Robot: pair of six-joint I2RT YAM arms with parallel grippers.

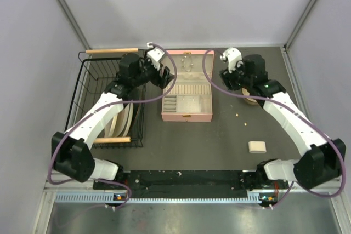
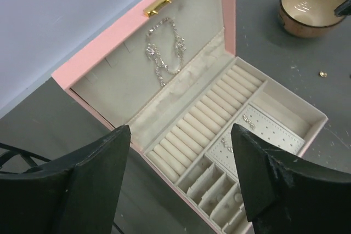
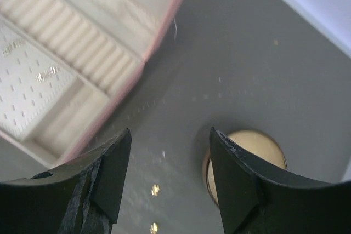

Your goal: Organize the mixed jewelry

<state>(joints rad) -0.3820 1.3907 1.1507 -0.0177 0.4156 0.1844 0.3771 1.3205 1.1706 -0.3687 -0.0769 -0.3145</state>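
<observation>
The pink jewelry box (image 1: pixel 186 114) lies open mid-table, its lid (image 2: pixel 109 64) laid back. A thin silvery chain (image 2: pixel 163 53) lies on the lid's lining. Two small sparkly pieces (image 2: pixel 248 123) sit on the perforated pad, and tiny pale bits (image 2: pixel 238 197) sit in the small compartments. Tiny gold bits (image 3: pixel 156 189) lie on the table right of the box; they also show in the top view (image 1: pixel 237 115). My left gripper (image 2: pixel 181 135) is open and empty above the box's left edge (image 1: pixel 164 76). My right gripper (image 3: pixel 170 135) is open and empty over the table between box and bowl (image 1: pixel 227 79).
A round wooden bowl (image 2: pixel 310 6) stands right of the box, partly under my right arm (image 1: pixel 249 100). A black wire basket (image 1: pixel 82 89) with wooden handles holds pale discs at the left. A beige block (image 1: pixel 256 147) lies at the front right.
</observation>
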